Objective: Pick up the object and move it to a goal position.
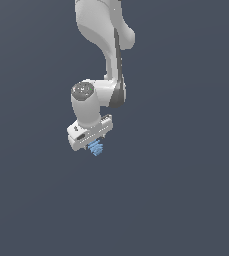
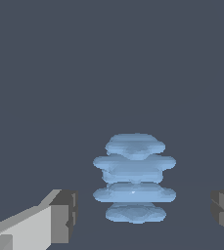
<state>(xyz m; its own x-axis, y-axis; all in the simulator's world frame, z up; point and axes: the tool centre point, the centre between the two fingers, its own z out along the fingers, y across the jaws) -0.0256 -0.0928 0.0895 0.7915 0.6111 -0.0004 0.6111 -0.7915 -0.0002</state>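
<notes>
The object (image 2: pixel 134 178) is a small light-blue ribbed lump, like a stack of thin fins. In the wrist view it lies between my two grey fingertips (image 2: pixel 64 215), with a clear gap to each one. My gripper (image 2: pixel 144 214) is open around it and not touching it. In the exterior view the white gripper (image 1: pixel 93 144) points down, and the object (image 1: pixel 96 148) shows just beneath the hand, partly hidden by it. Whether it rests on the floor cannot be told.
The white arm (image 1: pixel 113 65) rises from the gripper to the top of the exterior view. The surroundings are a plain dark grey-blue surface (image 1: pixel 186 200).
</notes>
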